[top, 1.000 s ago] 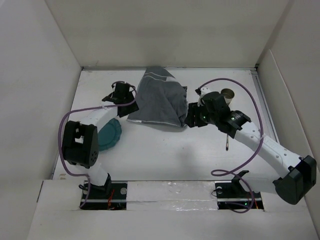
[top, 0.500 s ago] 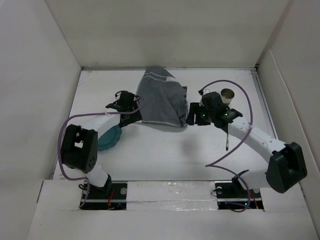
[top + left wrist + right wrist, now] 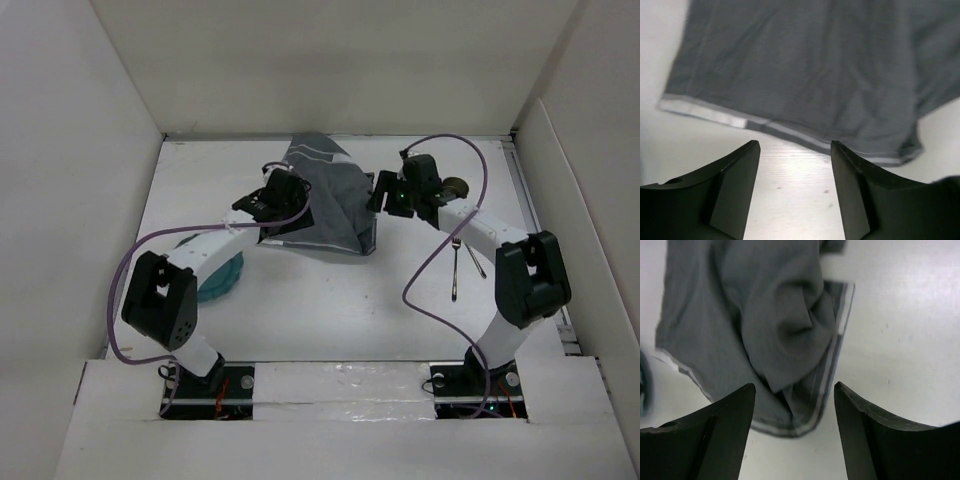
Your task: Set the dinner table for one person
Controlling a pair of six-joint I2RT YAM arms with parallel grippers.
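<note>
The dinner table [image 3: 330,310] is a plain white surface. A crumpled dark grey cloth mat with white stripes [image 3: 330,205] lies at its back middle. My left gripper [image 3: 290,200] is open and empty at the mat's left side. In the left wrist view the gripper [image 3: 795,144] hovers over bare table [image 3: 790,195], just short of the mat's striped edge [image 3: 790,75]. My right gripper [image 3: 378,197] is open and empty at the mat's right edge. In the right wrist view the gripper [image 3: 794,385] hangs above the bunched folds of the mat [image 3: 775,325].
A teal plate [image 3: 218,280] lies at the left, partly under my left arm. A cup [image 3: 457,186] stands behind my right arm. Two slim utensils [image 3: 455,268] lie on the table at the right. White walls enclose the table.
My left gripper has moved right, onto the mat's left side. My right arm has swung toward the back, to the mat's right edge, uncovering the utensils. The mat has not moved.
</note>
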